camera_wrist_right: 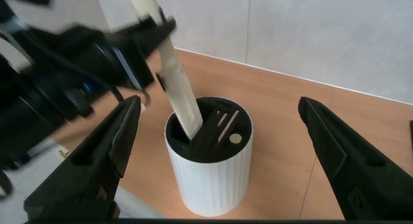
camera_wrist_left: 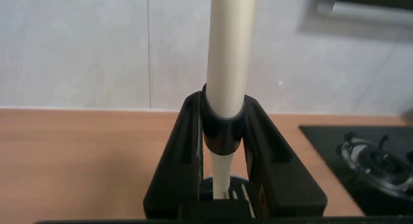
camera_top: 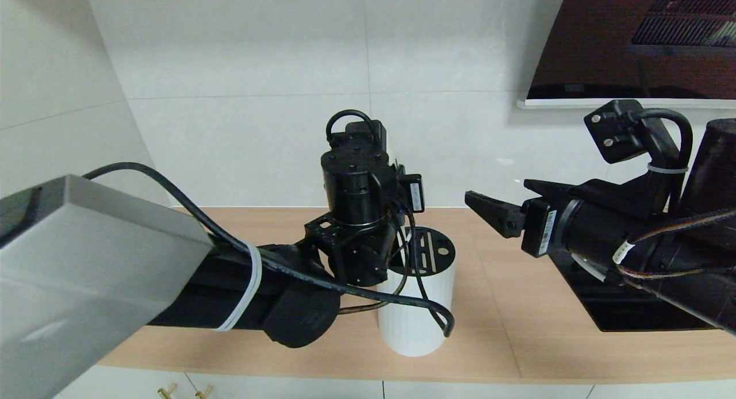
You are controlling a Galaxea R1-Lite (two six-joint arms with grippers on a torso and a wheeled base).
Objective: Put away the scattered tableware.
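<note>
Head view: a white ribbed cylindrical holder (camera_top: 417,321) with a black slotted lid stands upright on the light wooden bench (camera_top: 506,313), near its front edge and partly hidden by the left arm's wrist.
Utensil: a cream-coloured utensil with a long round handle (camera_wrist_left: 229,50) leans a little off upright. Its flatter lower end (camera_wrist_right: 184,104) sits inside an opening in the holder's lid.
Left jaws: pressed against the handle from both sides, pinching the utensil partway down its length, directly above the holder.
Right jaws: spread wide and holding nothing, in the air to the right of the holder, apart from it and pointing towards it.
Cooktop: a black glass cooktop (camera_top: 632,315) is set into the bench to the right of the holder, below the right arm. A gas burner (camera_wrist_left: 371,161) sits on it.
Wall: white tiles (camera_top: 259,71) run behind the bench, with a dark range hood (camera_top: 621,42) at the upper right.
</note>
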